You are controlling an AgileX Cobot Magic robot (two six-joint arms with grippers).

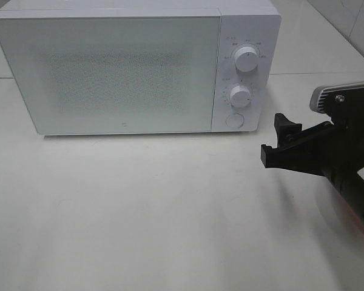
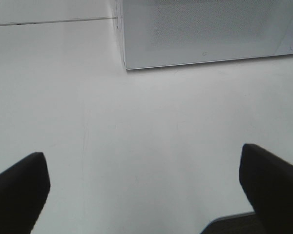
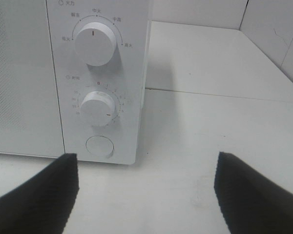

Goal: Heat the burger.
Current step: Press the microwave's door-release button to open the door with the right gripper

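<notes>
Burger placement is the open question: you can't see it in any view, so neither its direction from the jaws nor how it lies can be read. Your right gripper point(image 3: 146, 195) stands open and empty, aimed at the control panel of the microwave point(image 1: 109, 73), with the round button point(image 3: 99, 146) nearest ahead of it, the lower dial point(image 3: 98, 108) above that and the upper dial point(image 3: 94, 43) at the top. Your left gripper point(image 2: 144, 190) is also spread wide with nothing between the fingers, hanging over bare table point(image 2: 112, 126) with the microwave's lower front corner well ahead of it. The door point(image 1: 106, 76) is shut and its frosted front hides the inside, so the burger may be behind it, though that is only a guess. If so, the right arm is much the nearer to the controls, and nothing stands between it and them. No plate or food shows on the table.
</notes>
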